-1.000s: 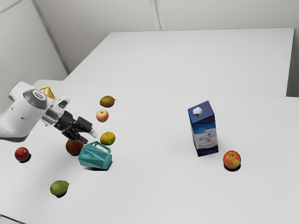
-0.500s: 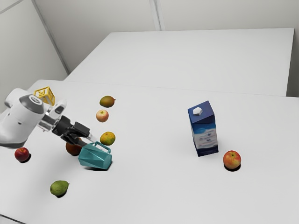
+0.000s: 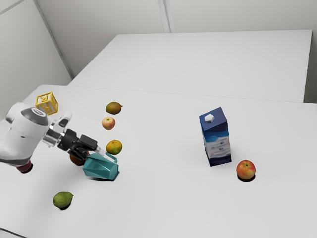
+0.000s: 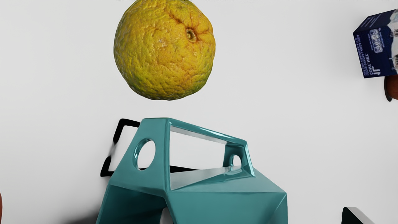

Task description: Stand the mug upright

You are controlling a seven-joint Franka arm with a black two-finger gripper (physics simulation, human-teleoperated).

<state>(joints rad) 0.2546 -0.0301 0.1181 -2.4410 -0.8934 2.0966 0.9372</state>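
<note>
Two fingers (image 4: 349, 217) of my gripper (image 3: 91, 152) stood wide apart, open and clamped on nothing, close over the teal mug (image 3: 101, 167). The mug lay on its side on the white table (image 3: 163, 203), its mouth toward the exterior view's left, its handle (image 4: 208, 133) toward a yellow-green orange (image 3: 114, 147) nearby. One fingertip showed at the mouth, the other past the mug's body. I judged this the lining-up for a grasp; next I needed to close securely on the mug, lift, and turn its mouth upward, avoiding the orange.
</note>
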